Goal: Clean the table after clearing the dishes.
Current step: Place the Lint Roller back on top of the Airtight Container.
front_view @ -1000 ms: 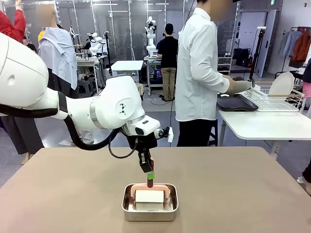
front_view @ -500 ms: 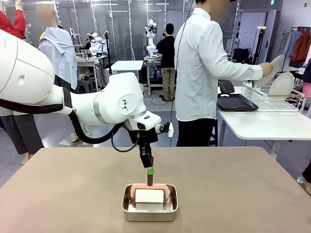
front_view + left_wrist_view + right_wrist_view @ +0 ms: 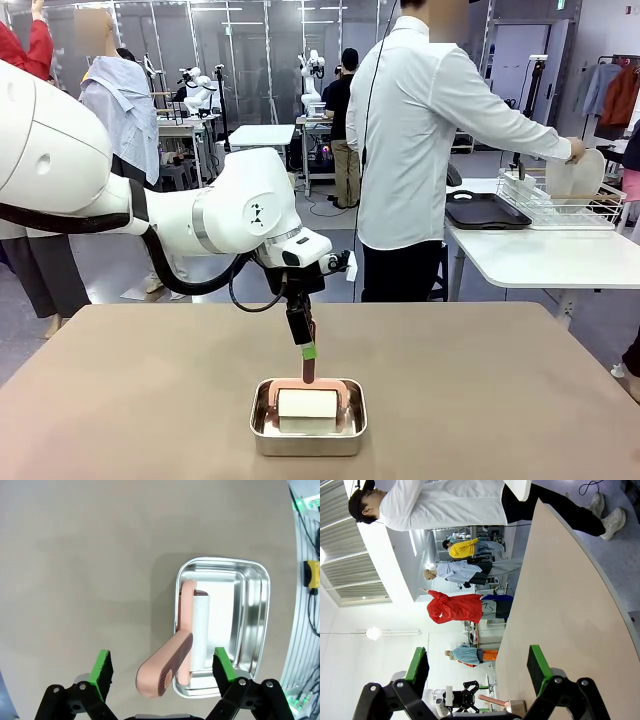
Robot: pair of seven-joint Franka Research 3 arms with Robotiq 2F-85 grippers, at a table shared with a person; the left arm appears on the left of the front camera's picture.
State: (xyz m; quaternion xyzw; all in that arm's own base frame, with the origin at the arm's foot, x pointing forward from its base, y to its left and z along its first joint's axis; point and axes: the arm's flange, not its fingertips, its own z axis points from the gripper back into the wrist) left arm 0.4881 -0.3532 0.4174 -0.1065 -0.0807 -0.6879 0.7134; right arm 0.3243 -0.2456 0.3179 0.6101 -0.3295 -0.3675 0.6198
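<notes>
While the tabletop [image 3: 520, 400] lies bare of dishes [image 3: 572, 178], which the person is racking on the side table, I hold my left end effector [image 3: 159, 669] spread wide above the roller's pink handle [image 3: 165, 671] in the steel pan [image 3: 255, 630]. I'd descend squarely and close mid-handle. My right end effector [image 3: 477, 672] idles, also apart.

Person's hand [image 3: 574, 150] partly behind plate [image 3: 568, 176], cutlery indiscernible.
</notes>
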